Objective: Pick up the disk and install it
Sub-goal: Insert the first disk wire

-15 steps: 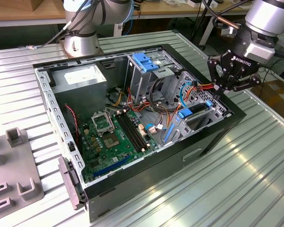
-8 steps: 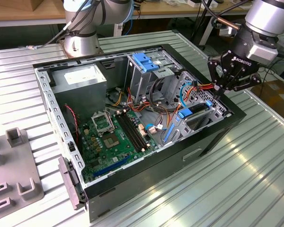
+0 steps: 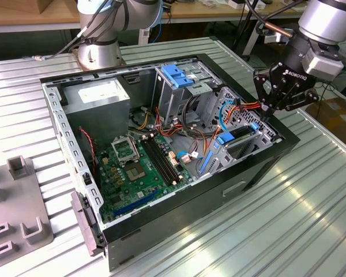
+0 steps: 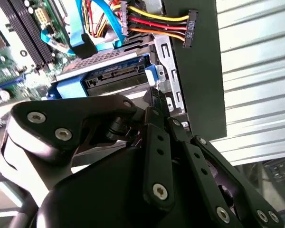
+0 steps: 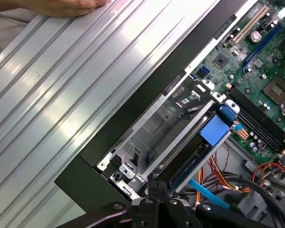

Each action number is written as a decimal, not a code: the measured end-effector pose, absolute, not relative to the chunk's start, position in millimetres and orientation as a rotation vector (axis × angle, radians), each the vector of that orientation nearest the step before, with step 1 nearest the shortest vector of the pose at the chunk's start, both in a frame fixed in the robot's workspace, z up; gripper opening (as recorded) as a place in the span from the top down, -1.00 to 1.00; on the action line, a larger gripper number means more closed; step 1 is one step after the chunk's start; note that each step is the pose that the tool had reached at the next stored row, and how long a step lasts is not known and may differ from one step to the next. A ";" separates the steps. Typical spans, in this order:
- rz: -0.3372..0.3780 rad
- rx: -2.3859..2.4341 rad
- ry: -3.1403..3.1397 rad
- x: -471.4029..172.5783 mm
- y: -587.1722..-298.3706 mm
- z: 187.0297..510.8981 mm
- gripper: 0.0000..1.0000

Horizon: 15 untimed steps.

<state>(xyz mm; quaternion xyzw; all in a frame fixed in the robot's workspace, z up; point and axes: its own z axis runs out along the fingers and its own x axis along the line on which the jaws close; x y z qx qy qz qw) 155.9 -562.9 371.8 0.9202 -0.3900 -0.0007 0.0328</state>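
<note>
Exterior view: my gripper hangs over the case corner, fingers pinched together on nothing. In the second wrist view the disk sits in the drive cage, just beneath the tips. I judge pickup done, seating nearly finished.

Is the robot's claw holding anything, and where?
Nothing, it seems. The gripper is shut with nothing between its fingers, its tips by the end of the disk, which sits in the drive cage.
</note>
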 end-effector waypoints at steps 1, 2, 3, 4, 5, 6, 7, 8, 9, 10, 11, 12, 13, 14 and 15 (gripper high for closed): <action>-0.001 2.844 -1.171 155.9 -562.8 371.7 0.77; 0.000 2.854 -1.148 155.9 -562.9 371.7 0.77; 0.001 2.869 -1.108 156.0 -562.8 371.7 0.77; 0.002 2.876 -1.090 156.1 -562.6 371.7 0.77; 0.002 2.880 -1.081 156.5 -561.8 371.7 0.77; 0.003 2.884 -1.071 157.4 -559.9 371.7 0.77; 0.003 2.886 -1.065 158.2 -557.5 371.7 0.77; 0.004 2.885 -1.063 158.6 -555.9 371.8 0.77; 0.004 2.885 -1.061 159.0 -554.1 371.8 0.77; 0.005 2.884 -1.059 159.6 -552.5 371.8 0.77; 0.005 2.884 -1.058 160.2 -551.0 371.8 0.77; 0.006 2.884 -1.057 161.1 -549.8 372.0 0.77; 0.006 2.885 -1.054 162.3 -548.9 372.2 0.77; 0.006 2.885 -1.053 163.3 -548.0 372.2 0.77; 0.006 2.886 -1.052 164.2 -547.0 372.2 0.77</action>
